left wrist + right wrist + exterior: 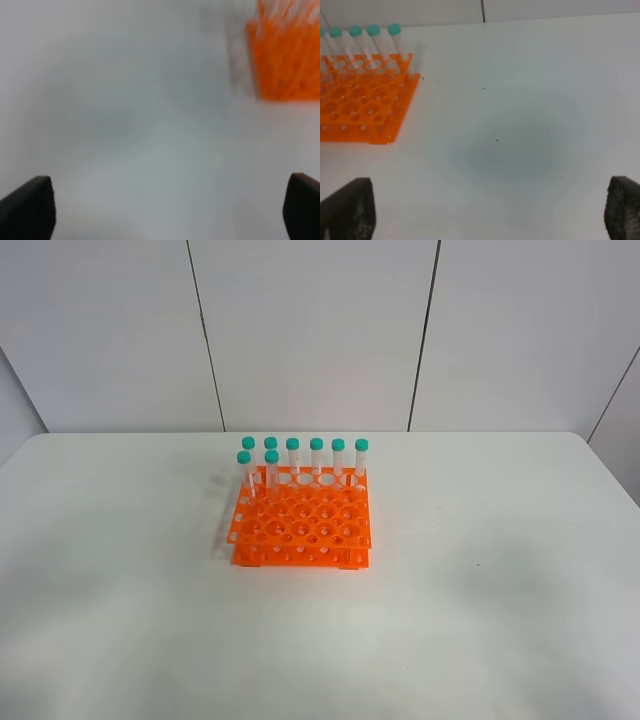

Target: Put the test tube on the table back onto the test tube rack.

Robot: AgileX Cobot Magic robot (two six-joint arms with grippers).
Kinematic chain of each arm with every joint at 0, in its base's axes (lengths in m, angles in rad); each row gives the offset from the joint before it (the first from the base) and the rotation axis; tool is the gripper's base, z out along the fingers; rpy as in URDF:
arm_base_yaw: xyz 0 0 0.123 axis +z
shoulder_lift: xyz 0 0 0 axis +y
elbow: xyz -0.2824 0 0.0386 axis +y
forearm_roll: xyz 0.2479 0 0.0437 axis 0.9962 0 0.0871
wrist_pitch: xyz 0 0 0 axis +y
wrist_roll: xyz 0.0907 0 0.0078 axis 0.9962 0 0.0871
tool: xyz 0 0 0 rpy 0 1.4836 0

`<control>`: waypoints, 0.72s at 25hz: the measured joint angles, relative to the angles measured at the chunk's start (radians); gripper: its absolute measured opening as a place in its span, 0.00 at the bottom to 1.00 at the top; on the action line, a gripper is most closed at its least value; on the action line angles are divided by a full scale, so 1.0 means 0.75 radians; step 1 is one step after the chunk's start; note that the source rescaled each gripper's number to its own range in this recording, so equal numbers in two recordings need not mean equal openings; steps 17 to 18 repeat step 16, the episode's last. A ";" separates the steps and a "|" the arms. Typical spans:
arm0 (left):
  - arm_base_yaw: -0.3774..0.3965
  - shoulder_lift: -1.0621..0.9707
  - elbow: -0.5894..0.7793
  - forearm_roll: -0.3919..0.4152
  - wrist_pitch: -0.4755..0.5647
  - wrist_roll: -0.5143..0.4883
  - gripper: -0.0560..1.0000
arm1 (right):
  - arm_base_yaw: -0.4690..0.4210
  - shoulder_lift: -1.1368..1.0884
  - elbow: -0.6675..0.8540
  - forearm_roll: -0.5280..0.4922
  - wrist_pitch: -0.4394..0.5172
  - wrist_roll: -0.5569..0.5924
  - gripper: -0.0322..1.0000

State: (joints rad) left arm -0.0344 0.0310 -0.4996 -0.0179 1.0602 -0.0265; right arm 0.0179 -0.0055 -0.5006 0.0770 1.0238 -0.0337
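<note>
Eight teal-capped tubes (292, 455) stand upright along the orange rack's (302, 530) far side, mid-table (480, 590).

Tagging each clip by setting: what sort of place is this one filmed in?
Probably a lab-style test bench, staged rather than a working lab: a bright orange test tube rack holding capped test tubes stands alone on a plain white table, with bare white wall panels behind.

The white table (480, 590) carries only the orange test tube rack (300, 530) (near its middle).
</note>
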 joint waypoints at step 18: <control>0.000 -0.051 0.000 -0.003 0.012 0.000 1.00 | 0.000 0.000 0.000 0.000 0.000 0.000 1.00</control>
